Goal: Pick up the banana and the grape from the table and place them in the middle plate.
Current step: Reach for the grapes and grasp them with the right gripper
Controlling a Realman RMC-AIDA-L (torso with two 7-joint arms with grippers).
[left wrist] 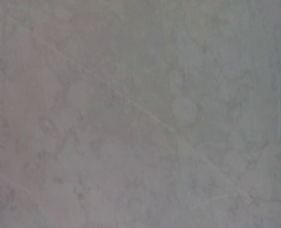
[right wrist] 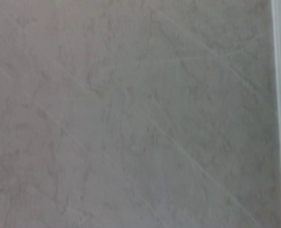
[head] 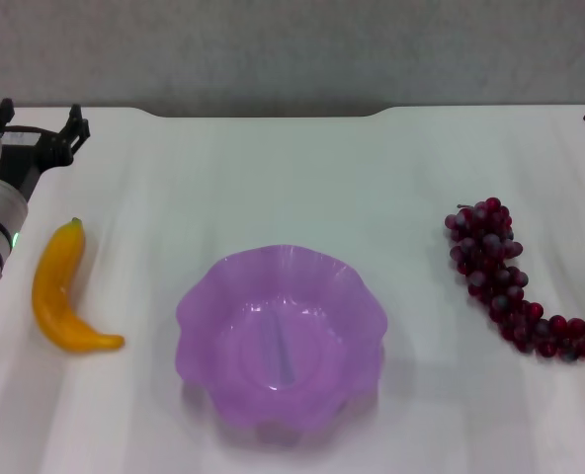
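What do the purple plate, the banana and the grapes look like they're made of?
The middle plate looks like translucent, glossy plastic: light passes through its wavy rim. The banana seems smooth moulded plastic, evenly yellow-orange and unblemished, though real fruit can't be ruled out. The grape bunch has shiny dark red beads, possibly plastic or rubber.

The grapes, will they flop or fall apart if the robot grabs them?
The grape bunch is long, curved and made of many small balls, so it would probably droop at both ends if lifted in the middle. The bumpy rounded surface may slip from fingers.

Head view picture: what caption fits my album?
Empty wavy purple plate between yellow banana and red grape bunch; left gripper open nearby.
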